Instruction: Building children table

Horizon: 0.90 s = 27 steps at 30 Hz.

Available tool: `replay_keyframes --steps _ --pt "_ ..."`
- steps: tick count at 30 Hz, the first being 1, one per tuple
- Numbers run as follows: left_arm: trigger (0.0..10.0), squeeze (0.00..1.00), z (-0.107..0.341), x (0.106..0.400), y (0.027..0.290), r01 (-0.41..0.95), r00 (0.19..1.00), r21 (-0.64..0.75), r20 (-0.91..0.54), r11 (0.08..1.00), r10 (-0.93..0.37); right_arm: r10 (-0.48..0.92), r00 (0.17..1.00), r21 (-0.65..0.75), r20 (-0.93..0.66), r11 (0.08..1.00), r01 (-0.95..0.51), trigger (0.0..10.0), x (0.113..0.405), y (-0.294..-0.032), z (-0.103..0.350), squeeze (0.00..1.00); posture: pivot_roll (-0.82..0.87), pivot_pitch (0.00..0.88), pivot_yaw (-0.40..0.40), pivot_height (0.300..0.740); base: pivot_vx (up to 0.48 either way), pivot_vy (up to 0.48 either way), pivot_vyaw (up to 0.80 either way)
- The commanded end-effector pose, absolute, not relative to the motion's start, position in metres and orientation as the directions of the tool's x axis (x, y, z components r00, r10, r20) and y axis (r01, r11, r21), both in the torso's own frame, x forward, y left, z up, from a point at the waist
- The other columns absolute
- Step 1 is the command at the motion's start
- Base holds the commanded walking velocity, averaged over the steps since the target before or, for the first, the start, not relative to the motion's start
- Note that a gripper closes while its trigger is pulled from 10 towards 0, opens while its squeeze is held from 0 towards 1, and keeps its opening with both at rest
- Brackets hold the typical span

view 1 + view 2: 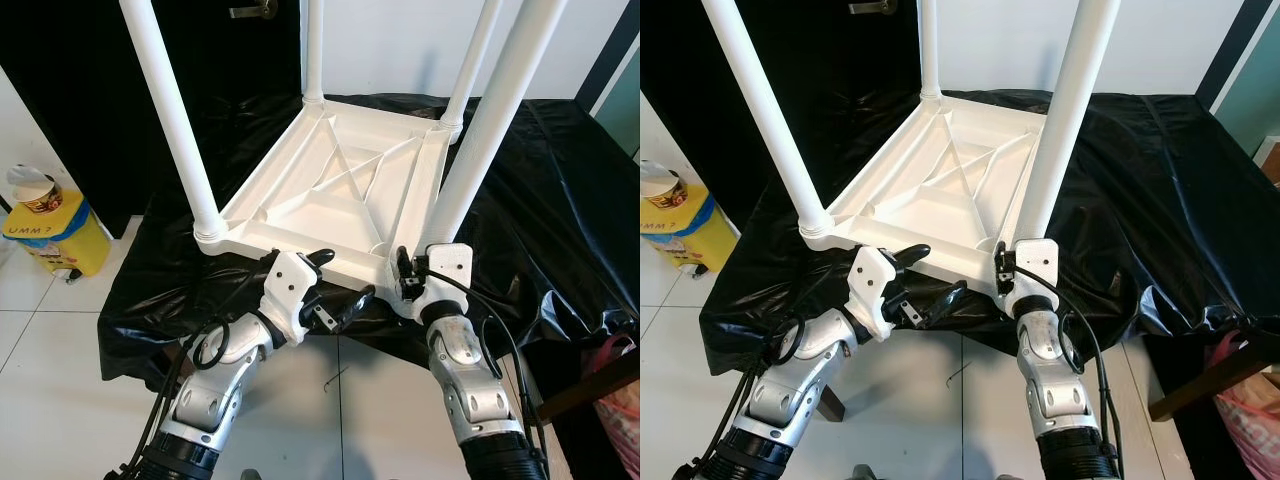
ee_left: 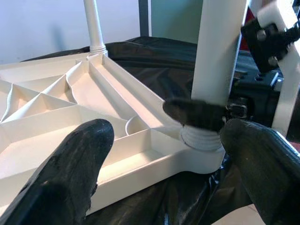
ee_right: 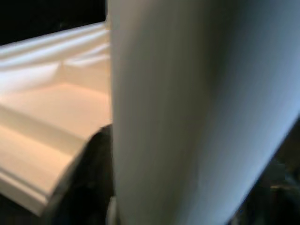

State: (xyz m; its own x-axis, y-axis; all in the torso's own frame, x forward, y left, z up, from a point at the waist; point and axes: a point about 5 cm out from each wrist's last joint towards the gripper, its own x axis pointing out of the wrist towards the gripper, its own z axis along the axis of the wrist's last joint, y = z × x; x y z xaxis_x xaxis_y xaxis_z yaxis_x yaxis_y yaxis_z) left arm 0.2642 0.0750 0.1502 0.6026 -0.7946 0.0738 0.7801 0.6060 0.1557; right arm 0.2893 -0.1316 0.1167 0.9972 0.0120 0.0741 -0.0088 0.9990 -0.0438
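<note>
**Upside-down table, near-right leg in the right gripper**

On the black sheet (image 1: pixel 540 180) a white children's table (image 1: pixel 340 190) is lying top-down, its four legs standing upward. At about 5 o'clock on the tabletop, the right gripper (image 1: pixel 420 272) is clamping the base of the near-right leg (image 1: pixel 490 130), one black finger (image 2: pixel 197 114) wrapping across it just above the threaded collar. At 7 o'clock, the left gripper (image 1: pixel 335 285) is hovering against the table's near edge, fingers spread wide and holding nothing. Further off at 9 o'clock, a yellow bin (image 1: pixel 50 225) is sitting on the tiled floor (image 1: pixel 60 340).
</note>
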Motion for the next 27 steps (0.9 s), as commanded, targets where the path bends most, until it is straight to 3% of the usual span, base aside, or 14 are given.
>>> replay_keyframes --steps 1,13,14,15,16,27 --pt "10.0 0.00 0.149 0.265 0.074 0.771 0.614 0.158 0.069 0.617 -0.786 0.035 0.996 -0.068 0.077 0.997 -0.030 10.0 0.288 -0.132 0.115 1.00 -0.01 0.041 -0.025 0.740 0.000 0.000 0.00" --pt "10.0 0.00 0.147 0.262 0.083 0.743 0.650 0.149 0.073 0.653 -0.757 0.257 0.955 -0.084 0.149 0.965 -0.247 10.0 0.285 -0.158 0.131 1.00 0.02 0.062 -0.078 0.740 0.000 0.000 0.00" --pt "10.0 0.00 0.146 0.262 0.083 0.739 0.654 0.153 0.072 0.657 -0.753 0.308 0.941 -0.084 0.141 0.951 -0.299 10.0 0.284 -0.162 0.132 0.22 0.02 0.062 -0.079 0.740 0.000 0.000 0.00" --pt "10.0 0.00 0.146 0.262 0.083 0.739 0.654 0.153 0.072 0.657 -0.753 0.308 0.941 -0.084 0.141 0.951 -0.299 10.0 0.284 -0.162 0.132 0.22 0.02 0.062 -0.079 0.740 0.000 0.000 0.00" --pt "10.0 0.00 0.146 0.260 0.082 0.736 0.656 0.157 0.072 0.658 -0.751 0.416 0.902 -0.095 0.115 0.908 -0.407 10.0 0.283 -0.169 0.132 0.00 0.02 0.064 -0.081 0.740 0.000 0.000 0.00" --pt "10.0 0.00 0.149 0.262 0.080 0.742 0.645 0.173 0.080 0.648 -0.760 0.631 0.776 -0.184 0.006 0.763 -0.619 10.0 0.300 -0.175 0.131 0.00 0.01 0.054 -0.071 0.740 0.000 0.000 0.00"
